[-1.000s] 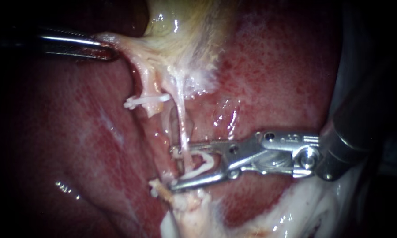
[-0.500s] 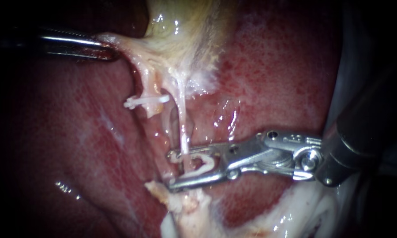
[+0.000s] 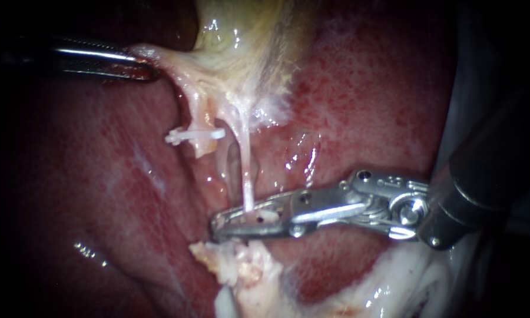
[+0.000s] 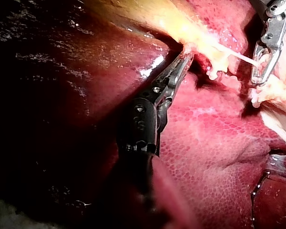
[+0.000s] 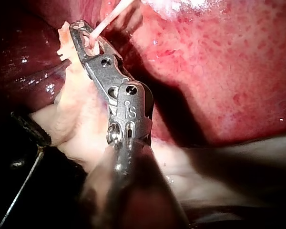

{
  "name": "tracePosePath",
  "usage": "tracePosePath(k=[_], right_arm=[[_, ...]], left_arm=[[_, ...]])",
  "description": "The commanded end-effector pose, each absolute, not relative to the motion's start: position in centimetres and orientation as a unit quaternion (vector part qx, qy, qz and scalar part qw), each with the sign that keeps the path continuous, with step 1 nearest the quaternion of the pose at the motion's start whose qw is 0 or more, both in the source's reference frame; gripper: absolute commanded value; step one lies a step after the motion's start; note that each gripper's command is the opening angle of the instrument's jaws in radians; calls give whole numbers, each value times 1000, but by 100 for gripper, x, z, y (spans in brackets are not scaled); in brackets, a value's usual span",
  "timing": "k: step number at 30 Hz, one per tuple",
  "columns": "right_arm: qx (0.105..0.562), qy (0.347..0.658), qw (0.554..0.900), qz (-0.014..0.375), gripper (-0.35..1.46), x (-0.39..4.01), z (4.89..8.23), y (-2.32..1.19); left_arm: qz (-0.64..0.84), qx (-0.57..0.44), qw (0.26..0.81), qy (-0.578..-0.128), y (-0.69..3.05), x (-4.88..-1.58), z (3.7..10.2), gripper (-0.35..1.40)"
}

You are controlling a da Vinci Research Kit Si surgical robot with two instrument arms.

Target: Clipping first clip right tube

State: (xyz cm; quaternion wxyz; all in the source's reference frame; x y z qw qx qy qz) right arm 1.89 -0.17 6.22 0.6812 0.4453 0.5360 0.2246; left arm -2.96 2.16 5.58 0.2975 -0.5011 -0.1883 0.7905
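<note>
Right tool (image 3: pixel 232 222) clamps shut across right tube (image 3: pixel 248 184), clip (image 3: pixel 268 216) between jaws. Left tool (image 3: pixel 147 68) grips gallbladder (image 3: pixel 241 35), tube taut. Best: squeeze fully, square to tube, tips clear of liver (image 3: pixel 394 88).

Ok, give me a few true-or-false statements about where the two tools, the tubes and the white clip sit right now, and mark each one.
1. The silvery right tool has its jaws closed on the thin pale tube. True.
2. The white plastic clip sits on that same thin tube. False: it sits across the thicker pinkish tube beside it, nearer the left tool.
3. The slender metal left tool grips pale tissue just below the yellowish gallbladder. True.
4. The two tools touch each other. False: they are well apart, with the white clip lying between them.
</note>
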Motion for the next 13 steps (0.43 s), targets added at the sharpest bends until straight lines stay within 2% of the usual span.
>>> tracePosePath(k=[1, 13], right_arm=[[449, 533, 680, 227, -35, 188, 622, -17], [453, 532, 678, 231, -35, 188, 623, -18]], left_arm=[[790, -501, 298, -188, 217, -296, 559, -35], [790, -501, 298, -188, 218, -297, 561, -35]])
